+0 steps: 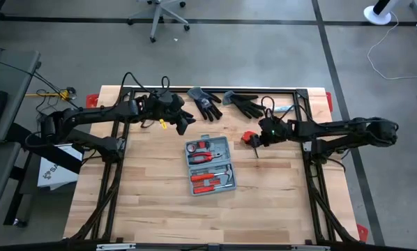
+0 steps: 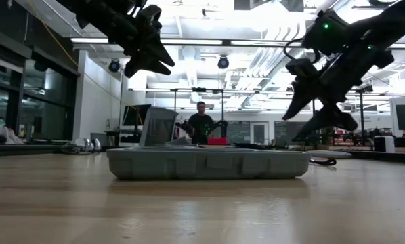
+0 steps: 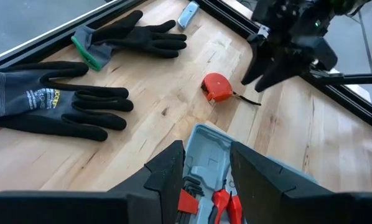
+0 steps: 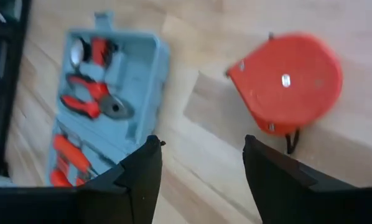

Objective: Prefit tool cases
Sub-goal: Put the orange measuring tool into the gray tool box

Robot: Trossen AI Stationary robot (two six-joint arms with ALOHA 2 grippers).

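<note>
Above the tape measure (image 1: 249, 138), right tool (image 1: 256, 145) hangs spread, empty.

The wooden table (image 1: 153, 209) carries an open tool case (image 1: 210, 165), a red tape measure (image 1: 249, 137) and two black gloves (image 1: 206, 102).

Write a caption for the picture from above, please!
Two robot arms hover over an open tool case, with the right claw open beside a red tape measure.

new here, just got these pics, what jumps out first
An open grey-blue tool case with red-handled tools lies mid-table. Just right of it sits a red tape measure, with the right gripper open right above it. Two black gloves lie along the table's far edge.
</note>
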